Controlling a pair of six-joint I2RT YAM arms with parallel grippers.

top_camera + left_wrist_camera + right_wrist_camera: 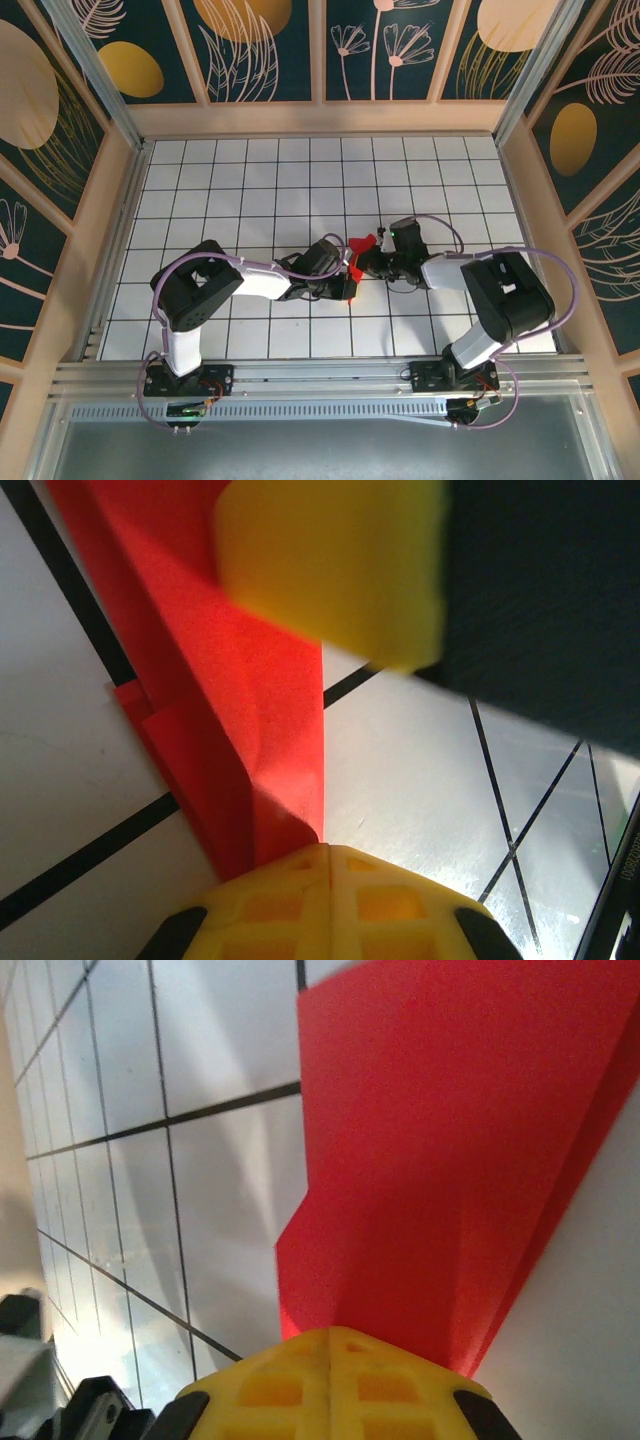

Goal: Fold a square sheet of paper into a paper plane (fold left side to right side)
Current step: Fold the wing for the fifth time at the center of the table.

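The red paper (354,270) sits at the middle of the top view, between the two arms, where their tips meet over the white grid table (250,180). It is not a flat square here. It shows as a small, narrow, creased shape with one part sticking up toward the upper right and another hanging toward the lower left. In the left wrist view it runs from the upper left of the frame down to the bottom centre, with several stacked layers and a stepped edge on its left side, so some folds look already made. The left gripper (328,852) is closed tight on the lower end of that strip, its yellow tips pinched together with the paper coming out between them. The right gripper (330,1332) is likewise clamped on the paper, which fans out from the bottom centre to the upper right of its view, with a crease line along the right edge. I judge the task well past the first folds but unfinished: the shape is not a clean pointed dart lying free. Which fold is in hand I cannot tell, nor whether the paper touches the table.
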